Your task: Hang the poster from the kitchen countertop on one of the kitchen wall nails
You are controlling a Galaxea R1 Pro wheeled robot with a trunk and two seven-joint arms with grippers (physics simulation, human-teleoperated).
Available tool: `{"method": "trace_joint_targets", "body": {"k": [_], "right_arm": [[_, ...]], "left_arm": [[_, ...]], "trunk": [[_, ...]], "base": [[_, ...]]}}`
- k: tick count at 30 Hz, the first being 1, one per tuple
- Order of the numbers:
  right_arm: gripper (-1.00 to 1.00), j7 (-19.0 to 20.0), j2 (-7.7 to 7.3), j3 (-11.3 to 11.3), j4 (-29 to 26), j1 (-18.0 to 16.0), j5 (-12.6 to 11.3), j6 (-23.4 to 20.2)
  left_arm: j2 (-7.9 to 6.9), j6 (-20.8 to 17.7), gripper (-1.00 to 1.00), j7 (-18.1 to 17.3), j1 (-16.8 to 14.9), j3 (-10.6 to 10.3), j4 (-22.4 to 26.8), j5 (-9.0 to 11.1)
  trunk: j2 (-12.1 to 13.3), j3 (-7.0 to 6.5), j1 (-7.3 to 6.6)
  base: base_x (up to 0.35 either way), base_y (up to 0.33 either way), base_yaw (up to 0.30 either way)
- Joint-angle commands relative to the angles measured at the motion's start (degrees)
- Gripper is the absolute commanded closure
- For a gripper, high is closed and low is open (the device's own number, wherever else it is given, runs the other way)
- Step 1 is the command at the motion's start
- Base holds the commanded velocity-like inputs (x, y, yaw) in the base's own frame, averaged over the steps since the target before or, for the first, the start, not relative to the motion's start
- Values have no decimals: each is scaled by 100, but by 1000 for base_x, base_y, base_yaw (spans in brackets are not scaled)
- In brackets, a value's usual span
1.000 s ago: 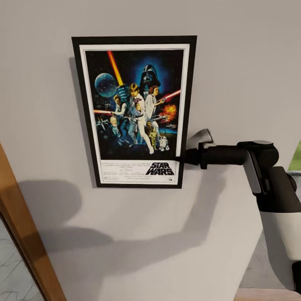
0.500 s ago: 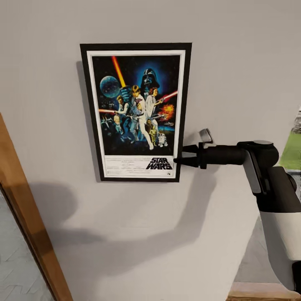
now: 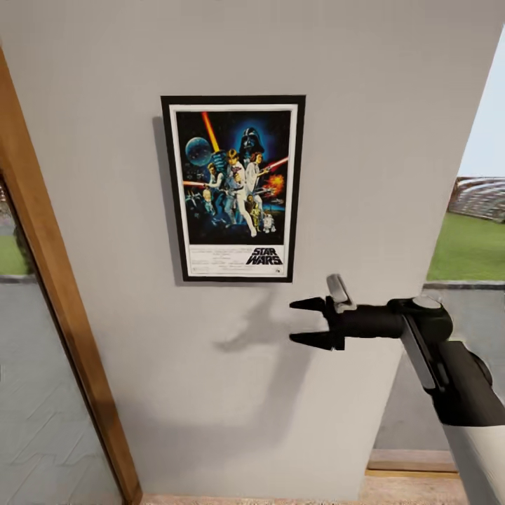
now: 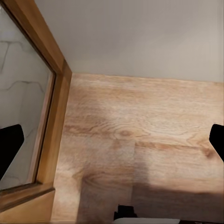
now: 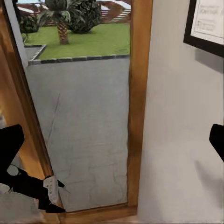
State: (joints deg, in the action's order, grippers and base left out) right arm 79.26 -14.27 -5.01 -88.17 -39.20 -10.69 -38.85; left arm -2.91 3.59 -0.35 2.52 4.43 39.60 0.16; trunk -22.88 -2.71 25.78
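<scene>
The big wall (image 3: 393, 126) is flat, smooth and pale grey, with a brown wooden frame (image 3: 52, 294) along its side. The poster (image 3: 233, 189), a tall thin rectangle with a black edge, hangs flat on it with bare wall all around. The right gripper (image 3: 308, 322) floats just below its corner, jaws open and holding nothing; the left gripper (image 4: 112, 144) hangs open over the wood floor (image 4: 140, 140).

You've got open air around the right gripper (image 3: 308, 322), jaws spread, clear of the wall (image 3: 393, 140). The poster (image 3: 233, 188) hangs flat just above it, nothing between them. The wooden door frame (image 3: 63, 315) at the left sits well apart.
</scene>
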Motion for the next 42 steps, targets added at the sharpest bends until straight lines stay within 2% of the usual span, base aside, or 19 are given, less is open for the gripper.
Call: {"method": "trace_joint_targets", "body": {"k": [1, 2, 5, 6, 7, 8, 11, 12, 13, 14, 15, 16, 23, 26, 28, 30, 31, 37, 42], "right_arm": [[-100, 12, -5, -6, -2, 208, -33, 109], [-100, 24, -5, -5, -3, 415, -31, 271], [-100, 40, -5, -8, 71, 1511, -5, 1208], [-100, 36, -5, -8, 125, 1725, -1, 1411], [-100, 19, -4, -5, 448, 2277, 7, 1987], [-100, 16, -4, -2, 848, 2554, 8, 2343], [-100, 11, -5, 1, 1958, 2880, 11, 3083], [-100, 6, -5, 2, 2719, 2963, 10, 3497], [-100, 1, -5, 3, 3107, 2991, 9, 3682], [-100, -33, -5, 8, 3849, 3031, 8, 3980], [-100, -81, -5, 10, 4194, 3045, 7, 4093], [-100, -389, -5, 12, 5063, 3073, 6, 4314], [-100, -2170, -5, -2, 6801, 3104, 1, 4518], [-100, -2751, -5, -1, 7216, 3108, -2, 4525], [-100, -2884, -4, -4, 7273, 3106, -3, 4526], [-100, -3332, 21, -5, 7349, 3107, -6, 4527], [-100, -4240, 71, -1, 7372, 3107, -19, 4519], [-100, -4731, 115, 0, 7379, 3105, -30, 4518], [-100, -4742, 117, 0, 7379, 3104, -30, 4518]], "left_arm": [[1, 10, -100, -5, 3, 5, 4, 1], [1, 10, -100, -6, 3, 5, 4, 1], [1, 12, -100, -13, 3, 5, 4, 2], [1, 11, -100, -14, 3, 5, 4, 2], [1, 11, -100, -16, 3, 5, 4, 2], [1, 12, -100, -17, 3, 5, 4, 2], [1, 12, -100, -18, 3, 5, 4, 2], [1, 11, -100, -18, 3, 5, 6, 2], [1, 11, -100, -18, 3, 7, 5, 2], [1, 11, -100, -18, 3, 6, 5, 2], [1, 11, -100, -18, 3, 6, 5, 2], [1, 10, -100, -15, 3, 7, 5, 2], [1, 10, -100, -10, 3, 5, -16, 2], [1, 4, -100, -3, 3, -6, -39, -4], [1, 3, -100, -2, 3, -9, -44, -5], [1, 2, -100, -1, 3, -31, -59, -10], [22, -4, -100, -1, 3, -83, -73, -18], [24, -3, -100, -1, 3, -91, -77, -25], [21, 0, -100, -1, 3, -91, -77, -25]], "trunk": [[-4, 0, 0], [-4, 0, 0], [-4, 0, 0], [-4, 0, 0], [-4, 0, 0], [-4, 0, 0], [-4, 0, 0], [-4, 0, 0], [-4, 0, 0], [-4, 0, 0], [-4, 0, 0], [-4, 0, 0], [-4, 0, 0], [-4, 0, 0], [-4, 0, 0], [-4, 0, 0], [-4, -8, 0], [-4, -62, 0], [-4, -106, 0]], "base": [[-128, 0, 0], [-103, 0, 0], [-51, 0, 0], [-27, 0, 0], [-14, 0, 0], [-9, 0, 0], [-5, 0, 0], [-2, 0, 0], [-2, 0, 0], [-1, 0, 0], [0, 0, 0], [0, 0, 0], [0, 0, 0], [0, 0, 0], [0, 0, 0], [0, 0, 0], [0, 0, 0], [0, 0, 0], [0, 0, 0]]}}
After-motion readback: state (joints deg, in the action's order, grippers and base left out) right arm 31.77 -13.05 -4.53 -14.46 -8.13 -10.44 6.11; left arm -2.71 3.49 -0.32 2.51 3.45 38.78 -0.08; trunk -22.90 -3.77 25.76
